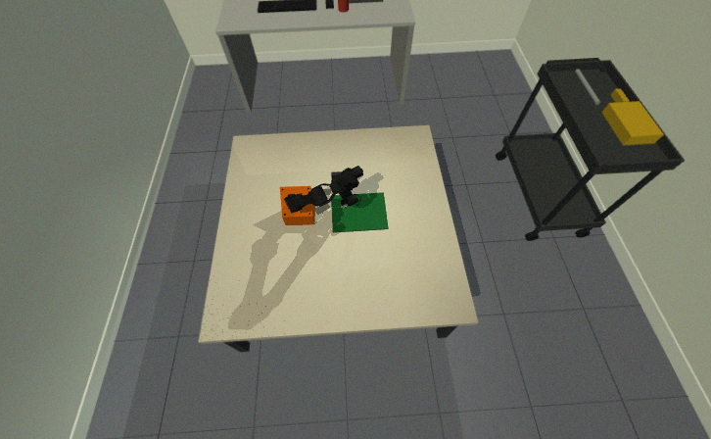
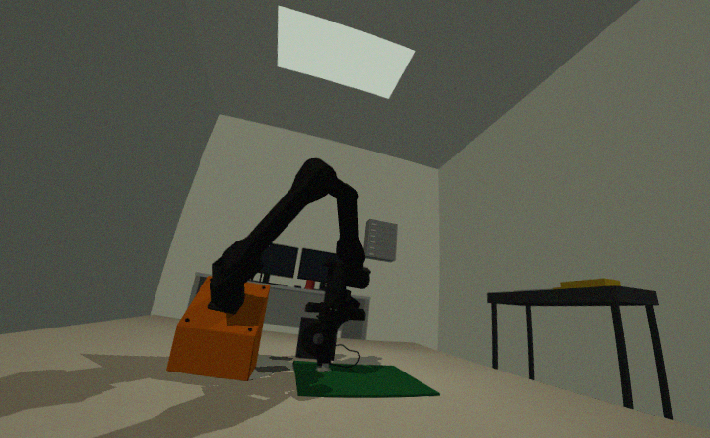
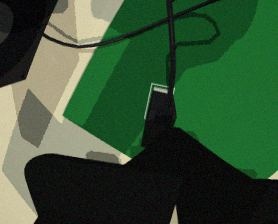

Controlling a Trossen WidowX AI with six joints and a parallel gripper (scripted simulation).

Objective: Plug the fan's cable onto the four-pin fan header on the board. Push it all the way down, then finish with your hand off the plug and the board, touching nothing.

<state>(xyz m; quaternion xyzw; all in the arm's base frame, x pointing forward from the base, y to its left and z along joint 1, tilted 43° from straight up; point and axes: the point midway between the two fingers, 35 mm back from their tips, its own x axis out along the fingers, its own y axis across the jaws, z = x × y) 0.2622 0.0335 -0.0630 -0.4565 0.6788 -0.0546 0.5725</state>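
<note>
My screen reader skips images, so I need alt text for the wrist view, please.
The gripper's closed fingers reach in from the bottom edge, their tips at a dark plug over a white outline on the green board. A black cable runs up from the plug, and part of the fan shows at upper left.

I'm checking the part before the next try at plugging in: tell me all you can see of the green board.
The board is a thin, flat, plain green sheet with straight edges, matte-looking. It lies flat on the table, beside the orange block. Shadows darken part of it. Near one edge stands a small pale header, with a dark plug at it; how deep the plug sits is unclear. Whether the gripper touches the board, I can't tell.
</note>
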